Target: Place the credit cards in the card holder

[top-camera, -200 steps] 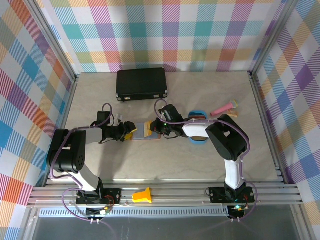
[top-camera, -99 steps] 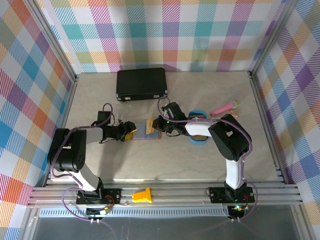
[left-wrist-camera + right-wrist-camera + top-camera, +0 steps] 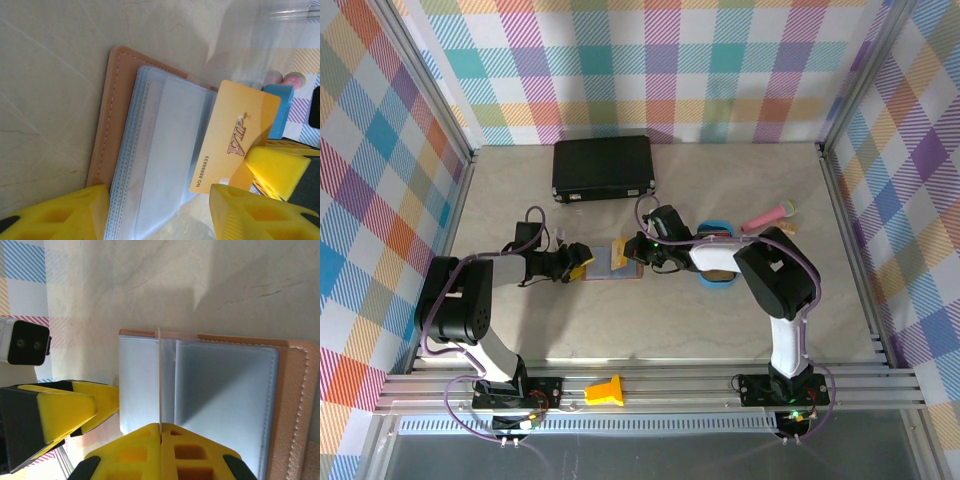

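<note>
Right hand point(image 3: 638, 254) closed on orange VIP card point(image 3: 235, 137), card standing on edge over open card holder point(image 3: 608, 268). Holder flat on surface point(image 3: 650, 320), just 9 o'clock of centre. Left hand point(image 3: 576, 262) jaws apart, straddling holder's 9 o'clock edge. Since second ago: right hand nudged toward 1 o'clock; left hand unmoved.

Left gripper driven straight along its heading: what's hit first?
Probably the card holder, whose clear sleeves lie between the open fingers of the left gripper; the orange card in the right gripper stands beyond. Depth is unclear.
</note>
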You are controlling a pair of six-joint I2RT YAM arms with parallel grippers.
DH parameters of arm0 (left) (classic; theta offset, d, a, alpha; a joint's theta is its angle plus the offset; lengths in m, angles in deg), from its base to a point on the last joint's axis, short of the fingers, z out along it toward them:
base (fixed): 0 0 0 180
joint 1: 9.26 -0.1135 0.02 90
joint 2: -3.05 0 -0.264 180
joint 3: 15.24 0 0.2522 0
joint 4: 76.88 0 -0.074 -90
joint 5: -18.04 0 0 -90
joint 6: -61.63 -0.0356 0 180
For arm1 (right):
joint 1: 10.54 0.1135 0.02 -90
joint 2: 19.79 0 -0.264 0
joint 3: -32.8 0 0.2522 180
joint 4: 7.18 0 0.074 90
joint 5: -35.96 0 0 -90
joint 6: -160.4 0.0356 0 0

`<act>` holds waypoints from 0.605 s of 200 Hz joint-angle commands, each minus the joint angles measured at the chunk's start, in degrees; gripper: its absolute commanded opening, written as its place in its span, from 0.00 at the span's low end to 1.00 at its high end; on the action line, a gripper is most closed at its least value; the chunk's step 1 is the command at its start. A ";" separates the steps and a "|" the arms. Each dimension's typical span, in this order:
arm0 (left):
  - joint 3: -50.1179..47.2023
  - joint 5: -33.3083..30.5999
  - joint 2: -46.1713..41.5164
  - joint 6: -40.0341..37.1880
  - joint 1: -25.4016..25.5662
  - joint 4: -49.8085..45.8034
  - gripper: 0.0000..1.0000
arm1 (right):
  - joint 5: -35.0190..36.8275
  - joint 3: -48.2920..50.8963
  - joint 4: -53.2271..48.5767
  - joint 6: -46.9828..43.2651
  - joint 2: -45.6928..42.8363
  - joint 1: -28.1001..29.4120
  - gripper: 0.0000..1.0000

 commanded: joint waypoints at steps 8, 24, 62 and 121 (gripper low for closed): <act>0.95 -0.27 0.99 -1.42 0.46 -0.81 0.55 | -0.60 0.76 1.65 0.61 0.63 -0.17 0.00; 0.98 -0.14 1.03 -1.45 0.53 -0.72 0.55 | -0.54 0.76 1.59 0.50 0.85 -0.17 0.00; 1.01 -0.16 1.29 -1.38 0.63 -0.55 0.55 | -2.11 0.57 2.32 1.46 2.07 -0.15 0.00; 1.21 -0.11 1.92 -1.27 0.80 -0.29 0.55 | -2.90 0.74 2.70 2.54 2.66 -0.08 0.00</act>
